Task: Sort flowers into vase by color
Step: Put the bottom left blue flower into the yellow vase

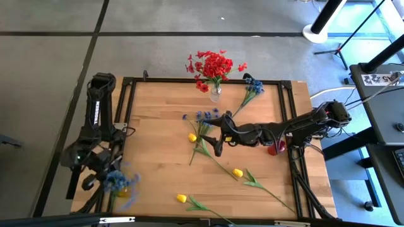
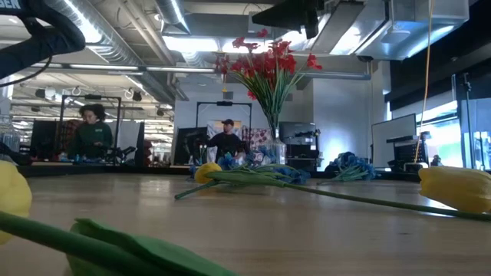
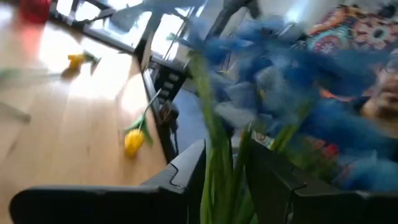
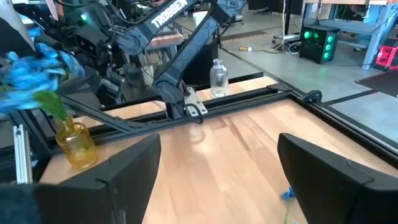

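Left gripper (image 1: 112, 178) at seven o'clock grips blue flowers (image 1: 117, 181) over amber vase (image 1: 124, 191); right gripper (image 1: 211, 135), centre, jaws wide

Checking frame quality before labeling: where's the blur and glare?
Left wrist view: blue flowers in the left hand are motion-smeared, with window glare on the table. Low view: the near yellow tulip is out of focus. High view: blue blooms are smeared at the left hand.

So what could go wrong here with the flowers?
The left gripper holds the blue bunch over the amber vase near the table corner; a nudge could tip the vase off. The right gripper, open over loose blue flowers and crossing stems, might grab a yellow flower too.
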Robot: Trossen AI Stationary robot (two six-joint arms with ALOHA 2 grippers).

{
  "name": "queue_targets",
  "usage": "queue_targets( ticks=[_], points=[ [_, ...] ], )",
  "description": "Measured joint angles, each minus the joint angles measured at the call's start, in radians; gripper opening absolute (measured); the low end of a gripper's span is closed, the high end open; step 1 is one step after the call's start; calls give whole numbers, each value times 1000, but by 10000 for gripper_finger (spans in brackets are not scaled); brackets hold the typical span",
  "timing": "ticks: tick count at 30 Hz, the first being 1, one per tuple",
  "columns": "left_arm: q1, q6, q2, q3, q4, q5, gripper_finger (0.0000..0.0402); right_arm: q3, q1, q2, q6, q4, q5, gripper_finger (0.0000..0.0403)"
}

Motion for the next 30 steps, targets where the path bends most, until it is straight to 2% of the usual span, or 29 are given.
queue_targets(
  ticks=[2,6,10,13,19,26,30],
  points=[
    [36,-99,0,0,-9,42,107,0,0,0,-3,0,0,324],
    [64,-243,-10,0,1,213,118,0,0,0,-3,9,0,324],
    [76,-363,-21,0,0,253,138,0,0,0,-4,48,1,324],
    [83,-376,-22,0,-25,270,156,0,0,0,-4,68,2,324],
    [83,-278,-21,0,-73,374,171,0,0,0,-2,68,20,324],
    [109,-457,-22,0,-169,469,184,0,0,0,6,69,58,324],
    [142,-429,-21,1,-134,585,193,0,-4,0,6,76,77,324]
  ],
)
